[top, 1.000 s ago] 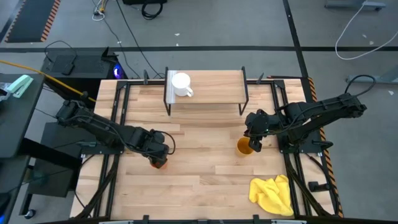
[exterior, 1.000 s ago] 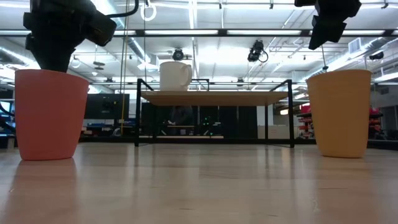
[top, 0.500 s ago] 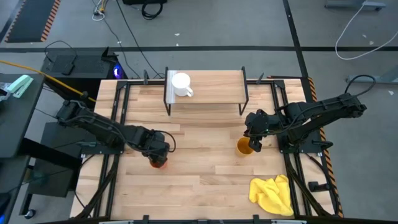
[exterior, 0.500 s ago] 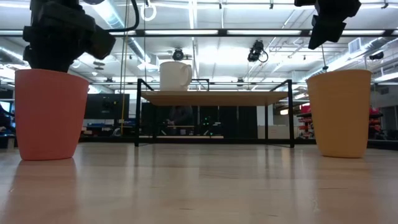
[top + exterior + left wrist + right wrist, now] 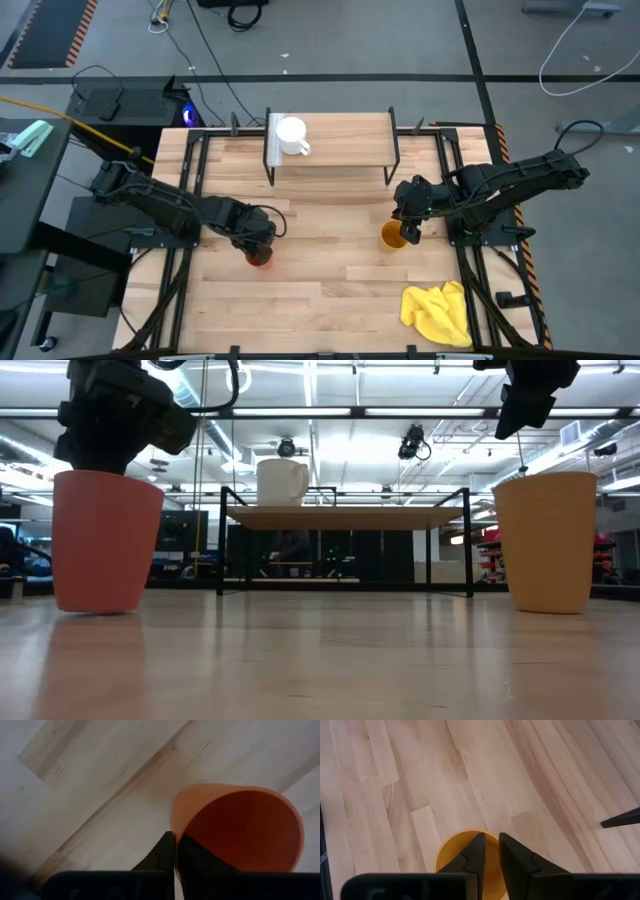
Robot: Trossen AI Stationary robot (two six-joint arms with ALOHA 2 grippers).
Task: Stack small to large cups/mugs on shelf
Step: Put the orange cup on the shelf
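Observation:
The orange-red cup (image 5: 262, 257) (image 5: 108, 545) stands left of the table's middle, slightly tilted in the low view. My left gripper (image 5: 256, 244) (image 5: 175, 837) is at its rim, shut on it. The mustard-yellow cup (image 5: 393, 237) (image 5: 545, 540) stands on its base on the right. My right gripper (image 5: 410, 230) (image 5: 490, 840) hangs above its rim, clear of it in the low view, fingers a narrow gap apart. The white mug (image 5: 291, 133) (image 5: 280, 480) stands on the left end of the shelf (image 5: 340, 135) (image 5: 350, 517). My left gripper pinches the orange-red cup's rim (image 5: 172, 822) on the side toward the table's left. One finger (image 5: 192, 857) is inside the cup and the other (image 5: 161, 857) outside. The fingers come from above, slanting from the left. Whether the base is off the table, I cannot tell.
A crumpled yellow cloth (image 5: 440, 312) lies at the near right corner. The shelf stands on thin black legs (image 5: 392, 150) at the far edge, its plank bare to the right of the mug. Bare wood (image 5: 330, 230) lies between the two cups.
My left gripper has moved toward the table's right and a little toward the far edge, carrying the orange-red cup along. The cup now stands farther right and slightly tilted. The right arm and the mustard-yellow cup have kept still.

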